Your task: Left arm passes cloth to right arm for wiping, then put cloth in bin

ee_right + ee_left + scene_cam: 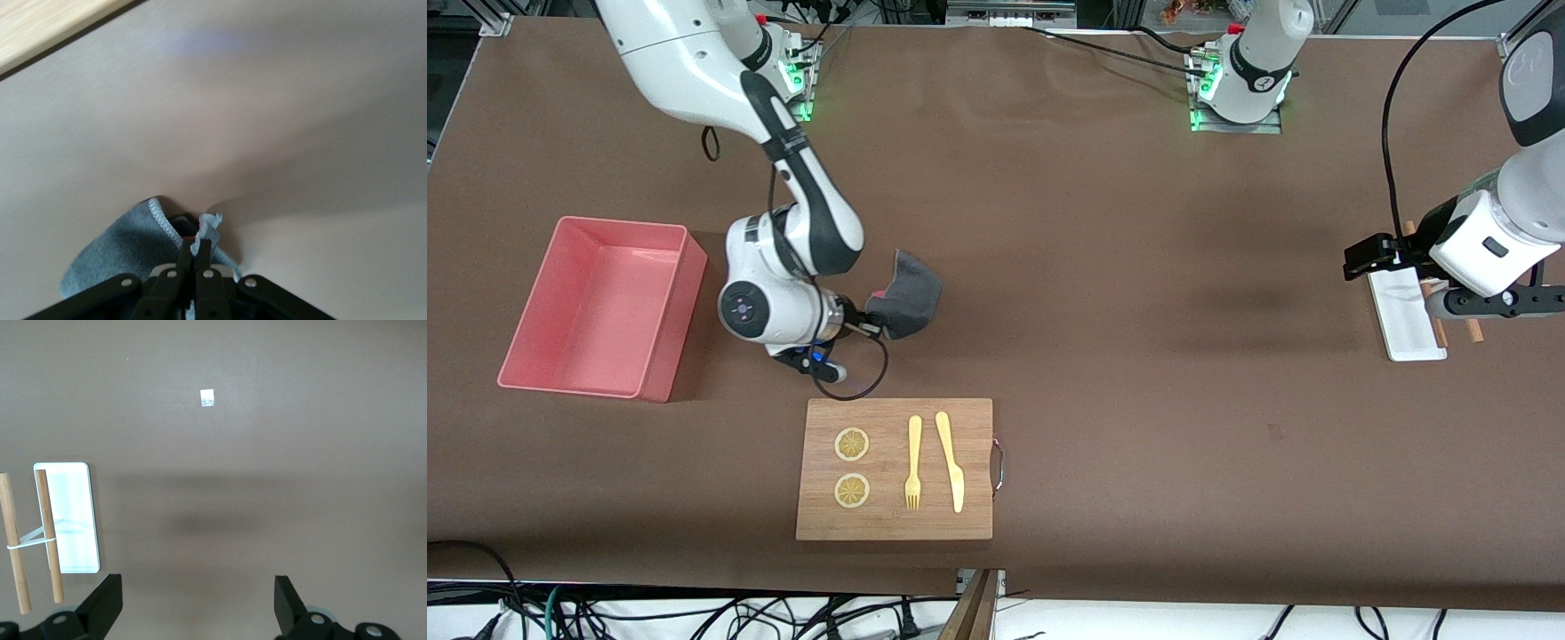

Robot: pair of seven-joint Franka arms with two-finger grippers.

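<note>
The dark grey cloth [910,295], with a red-pink patch near the fingers, hangs bunched from my right gripper [869,326], which is shut on its edge. They are over bare table near the wooden board [895,526]. In the right wrist view the fingers [185,257] pinch a fold of the cloth [123,250]. My left gripper [1360,260] waits open and empty over the left arm's end of the table, above the white tray; in its wrist view the left gripper [198,587] holds nothing.
The board carries two lemon slices [852,444], a yellow fork [913,462] and a yellow knife [951,460]. A small white tray [1405,313], seen again as the tray [70,513], lies beside wooden sticks [48,533]. A small white tag [207,397] lies on the table.
</note>
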